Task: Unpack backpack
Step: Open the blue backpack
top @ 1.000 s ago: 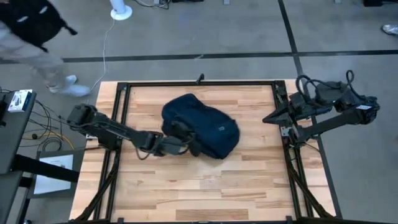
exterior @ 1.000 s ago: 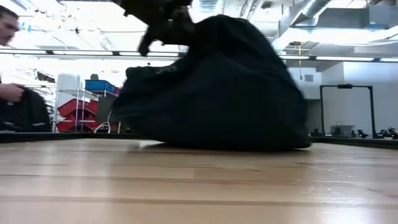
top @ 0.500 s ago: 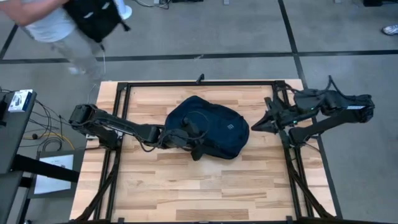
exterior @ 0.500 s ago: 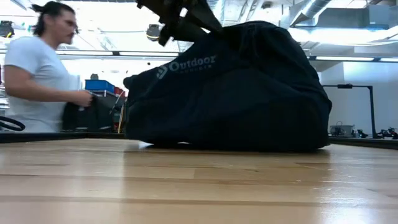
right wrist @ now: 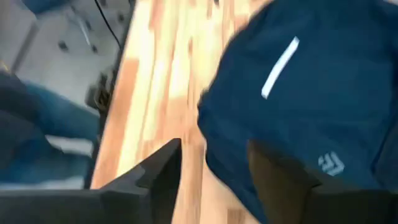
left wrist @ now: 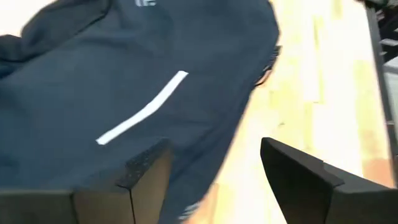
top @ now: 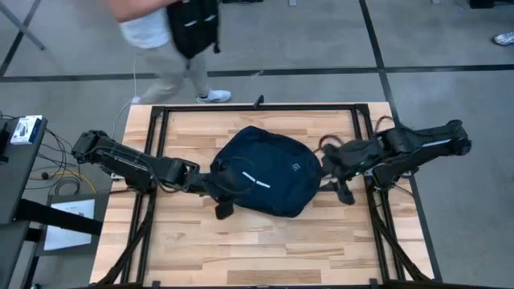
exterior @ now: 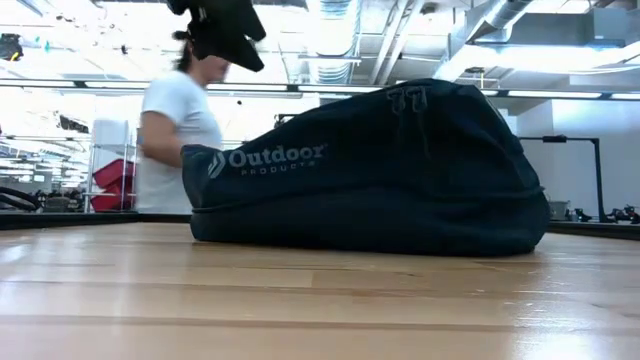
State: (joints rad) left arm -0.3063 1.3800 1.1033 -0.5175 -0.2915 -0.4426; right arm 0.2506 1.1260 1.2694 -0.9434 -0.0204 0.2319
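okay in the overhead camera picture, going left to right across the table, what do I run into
Left arm's gripper at the bag's left edge → backpack in the middle of the wooden table → right arm's gripper at the bag's right edge. Both sets of jaws are open in the wrist views.

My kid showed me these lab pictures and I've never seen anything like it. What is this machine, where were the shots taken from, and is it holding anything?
It is a robot with two dark arms working at a wooden table. One picture looks down from overhead, one looks level across the tabletop, and two come from cameras on the wrists. A dark navy backpack lies mid-table. The left gripper is at its left edge, fingers open, holding nothing. The right gripper is at its right edge, also open. A person walks past behind the table.
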